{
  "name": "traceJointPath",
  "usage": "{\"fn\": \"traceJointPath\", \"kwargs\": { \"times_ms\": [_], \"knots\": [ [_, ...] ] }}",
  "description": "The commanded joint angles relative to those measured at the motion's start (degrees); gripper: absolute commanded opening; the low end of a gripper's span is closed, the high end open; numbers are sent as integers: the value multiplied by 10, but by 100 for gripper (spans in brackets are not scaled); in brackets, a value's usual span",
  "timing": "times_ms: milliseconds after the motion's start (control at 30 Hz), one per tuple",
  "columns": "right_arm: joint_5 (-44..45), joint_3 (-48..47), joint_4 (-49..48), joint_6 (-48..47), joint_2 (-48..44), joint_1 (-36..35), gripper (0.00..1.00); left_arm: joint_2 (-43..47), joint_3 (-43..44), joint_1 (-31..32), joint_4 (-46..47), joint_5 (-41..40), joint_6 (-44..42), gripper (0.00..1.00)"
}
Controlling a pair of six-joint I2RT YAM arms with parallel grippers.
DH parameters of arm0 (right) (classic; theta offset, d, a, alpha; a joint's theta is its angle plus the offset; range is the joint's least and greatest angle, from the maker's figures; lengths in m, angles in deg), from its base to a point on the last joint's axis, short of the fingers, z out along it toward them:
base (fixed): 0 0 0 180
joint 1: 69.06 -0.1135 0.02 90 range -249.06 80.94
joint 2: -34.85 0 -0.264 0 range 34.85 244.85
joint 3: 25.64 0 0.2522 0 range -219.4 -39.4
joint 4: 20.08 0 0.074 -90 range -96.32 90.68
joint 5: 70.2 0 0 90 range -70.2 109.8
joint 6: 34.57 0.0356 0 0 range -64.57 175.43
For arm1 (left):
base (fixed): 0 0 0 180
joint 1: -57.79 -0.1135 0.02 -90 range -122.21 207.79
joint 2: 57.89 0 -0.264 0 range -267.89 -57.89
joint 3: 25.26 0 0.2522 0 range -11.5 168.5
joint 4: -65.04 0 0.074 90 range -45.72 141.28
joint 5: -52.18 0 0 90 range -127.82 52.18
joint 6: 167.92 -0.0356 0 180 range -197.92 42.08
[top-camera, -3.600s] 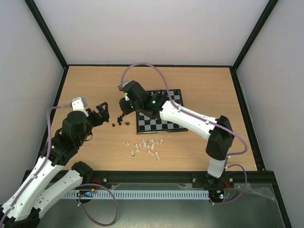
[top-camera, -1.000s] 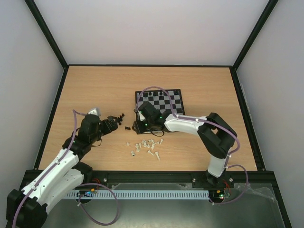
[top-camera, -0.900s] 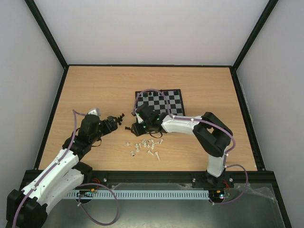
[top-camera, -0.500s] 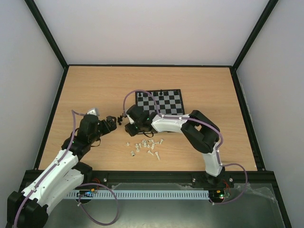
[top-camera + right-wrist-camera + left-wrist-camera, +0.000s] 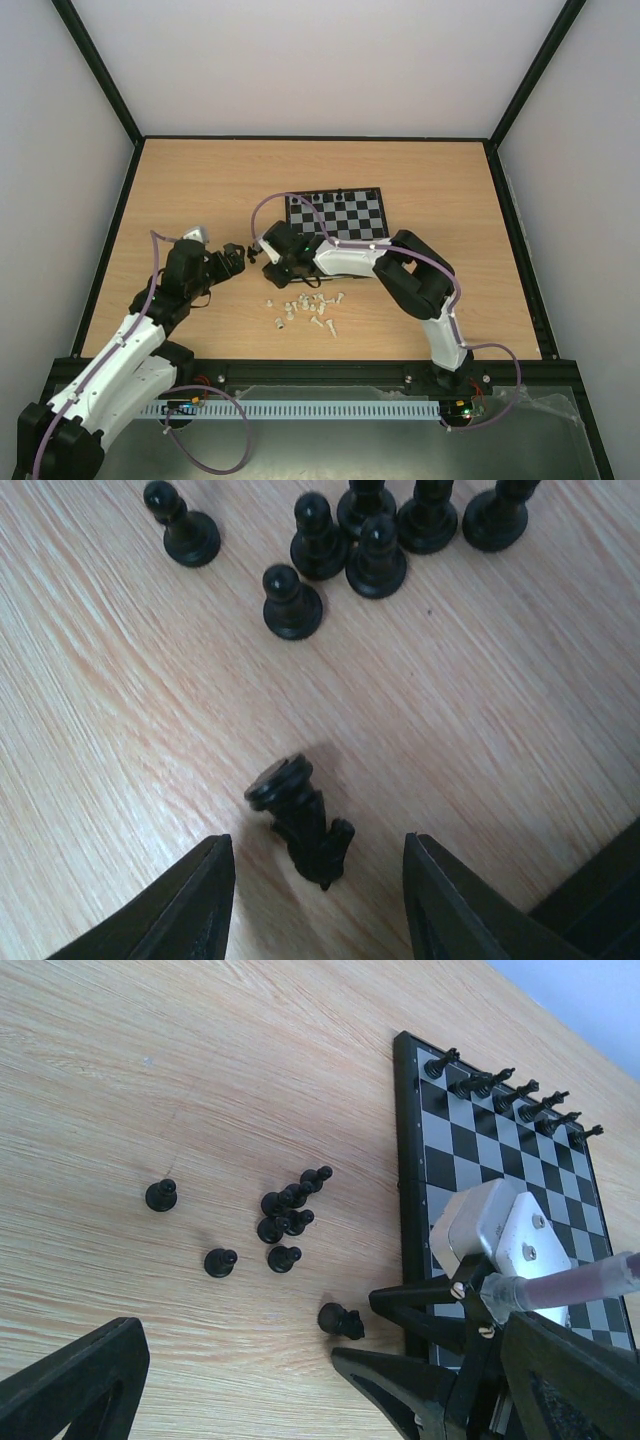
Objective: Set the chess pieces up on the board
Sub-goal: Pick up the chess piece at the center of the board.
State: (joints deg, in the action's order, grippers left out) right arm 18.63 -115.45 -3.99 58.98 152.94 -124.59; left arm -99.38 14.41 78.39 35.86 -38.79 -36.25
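Pale walls (image 5: 300, 60) enclose the wooden bench (image 5: 200, 180). The left pincer (image 5: 233, 261) gapes empty; the right pincer (image 5: 315, 852) stands open astride a toppled black knight (image 5: 303, 825). At its 2 o'clock lies the chessboard (image 5: 336, 214), cream chessmen (image 5: 305, 308) at 5 o'clock.

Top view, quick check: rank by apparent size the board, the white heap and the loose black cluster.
1. board, largest, even with the right arm covering its near part
2. white heap
3. black cluster, smallest
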Motion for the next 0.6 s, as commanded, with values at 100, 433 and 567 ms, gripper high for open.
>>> {"fn": "traceJointPath", "kwargs": {
  "times_ms": [100, 433, 567],
  "knots": [
    [-7, -18, 33, -21, 47, 1, 46, -6, 10, -5, 14, 15, -7, 100],
    [-24, -11, 31, -20, 50, 6, 27, -11, 8, -6, 21, 18, -5, 100],
    [-26, -7, 32, -12, 49, 6, 40, -13, 8, -6, 23, 19, -4, 99]
  ]
}}
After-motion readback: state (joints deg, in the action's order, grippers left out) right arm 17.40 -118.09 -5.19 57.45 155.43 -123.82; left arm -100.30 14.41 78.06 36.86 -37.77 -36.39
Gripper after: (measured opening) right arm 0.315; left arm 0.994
